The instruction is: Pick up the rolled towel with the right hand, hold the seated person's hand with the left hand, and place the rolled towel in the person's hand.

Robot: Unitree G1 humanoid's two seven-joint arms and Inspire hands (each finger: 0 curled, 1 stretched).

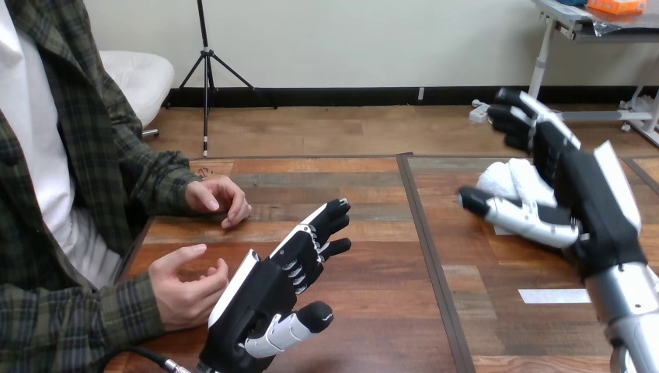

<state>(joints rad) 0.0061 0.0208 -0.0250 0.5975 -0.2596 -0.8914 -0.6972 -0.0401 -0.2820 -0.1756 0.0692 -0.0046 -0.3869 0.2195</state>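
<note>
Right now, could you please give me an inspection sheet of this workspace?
Surface: wooden table.
Job's things: rolled towel lying at right; person's nearer hand half curled, person's farther hand resting on the table.
Clutter: white label by the right arm.
Hands: left hand open beside the nearer hand; right hand open above the towel, not closed on it.
Cables: black cable at the left hand's base.
Surroundings: person seated at the table's left.

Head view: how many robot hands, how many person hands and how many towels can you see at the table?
Robot hands: 2, the left hand and the right hand
Person's hands: 2, the farther hand and the nearer hand
Rolled towel: 1
Total: 5
</note>
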